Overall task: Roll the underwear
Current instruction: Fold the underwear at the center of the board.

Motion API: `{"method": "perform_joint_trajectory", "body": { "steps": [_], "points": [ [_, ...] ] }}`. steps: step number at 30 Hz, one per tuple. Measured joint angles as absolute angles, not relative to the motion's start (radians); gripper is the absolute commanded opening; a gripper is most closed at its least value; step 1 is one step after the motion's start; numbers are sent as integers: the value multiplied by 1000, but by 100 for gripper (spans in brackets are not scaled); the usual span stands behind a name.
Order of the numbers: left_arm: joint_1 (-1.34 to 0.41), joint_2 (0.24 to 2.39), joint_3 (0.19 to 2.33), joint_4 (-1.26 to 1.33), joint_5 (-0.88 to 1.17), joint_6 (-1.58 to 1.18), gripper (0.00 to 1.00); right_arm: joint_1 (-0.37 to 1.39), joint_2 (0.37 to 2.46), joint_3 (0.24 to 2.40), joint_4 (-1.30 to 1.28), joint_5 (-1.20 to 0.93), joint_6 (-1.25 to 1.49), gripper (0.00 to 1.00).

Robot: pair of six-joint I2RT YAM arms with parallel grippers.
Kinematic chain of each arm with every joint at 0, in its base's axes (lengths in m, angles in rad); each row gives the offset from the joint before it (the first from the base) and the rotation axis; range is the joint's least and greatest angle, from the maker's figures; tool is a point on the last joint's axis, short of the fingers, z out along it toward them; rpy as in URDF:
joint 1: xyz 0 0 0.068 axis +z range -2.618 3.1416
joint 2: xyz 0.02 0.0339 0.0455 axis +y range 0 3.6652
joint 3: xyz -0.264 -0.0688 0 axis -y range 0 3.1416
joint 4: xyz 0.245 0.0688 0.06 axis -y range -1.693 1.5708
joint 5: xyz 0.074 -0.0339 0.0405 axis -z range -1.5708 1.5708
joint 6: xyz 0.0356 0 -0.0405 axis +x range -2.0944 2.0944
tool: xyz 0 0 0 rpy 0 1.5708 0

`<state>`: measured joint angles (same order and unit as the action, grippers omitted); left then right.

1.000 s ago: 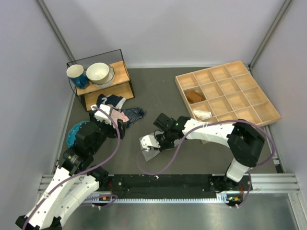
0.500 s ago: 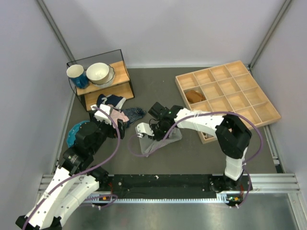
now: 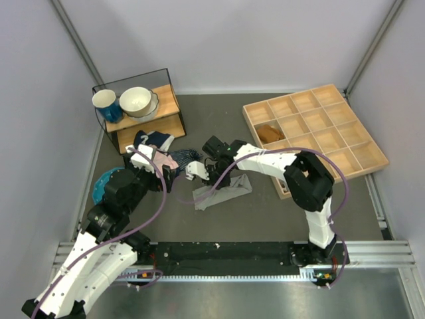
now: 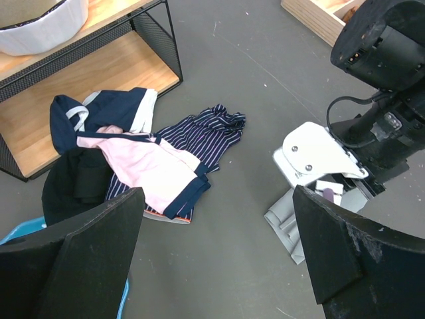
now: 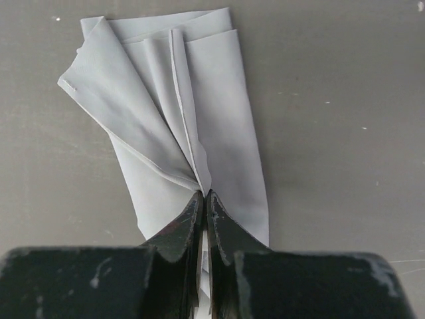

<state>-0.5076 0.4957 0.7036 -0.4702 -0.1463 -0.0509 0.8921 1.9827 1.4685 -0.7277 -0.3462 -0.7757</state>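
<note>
The grey underwear [image 3: 222,191] lies folded on the dark table in the middle; it also shows in the right wrist view [image 5: 179,126] and the left wrist view [image 4: 287,222]. My right gripper [image 5: 204,195] is shut on a pinched fold of it and lowers that edge; in the top view it sits at the cloth's upper left [image 3: 207,176]. My left gripper [image 3: 167,179] hovers open and empty to the left of the cloth, its black fingers [image 4: 80,259] wide apart.
A pile of navy striped, pink and dark clothes [image 3: 163,151] lies left of the underwear. A wire shelf [image 3: 139,116] with a blue cup and white bowl stands at the back left. A wooden compartment tray [image 3: 315,133] is at right. A blue plate [image 3: 103,183] lies at far left.
My right gripper has dragged the pinched edge of the underwear up and to the left, folding the cloth over. The left arm has not moved.
</note>
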Motion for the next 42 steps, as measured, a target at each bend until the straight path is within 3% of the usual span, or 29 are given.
{"method": "perform_joint_trajectory", "body": {
  "steps": [5, 8, 9, 12, 42],
  "points": [
    [-508, 496, 704, -470, -146, -50, 99, 875, 1991, 1490, -729, -339, -744, 8],
    [-508, 496, 704, -470, -146, -50, 99, 870, 1993, 1508, -733, -331, -726, 18],
    [-508, 496, 704, -469, -146, -50, 99, 868, 1994, 1514, -733, -329, -719, 27],
    [-507, 501, 704, -464, -148, -49, 99, 863, 2006, 1531, -731, -326, -700, 35],
    [-506, 305, 682, -463, -445, -77, 98, 920, 2045, 1598, -730, -476, -670, 43]
  ]
}}
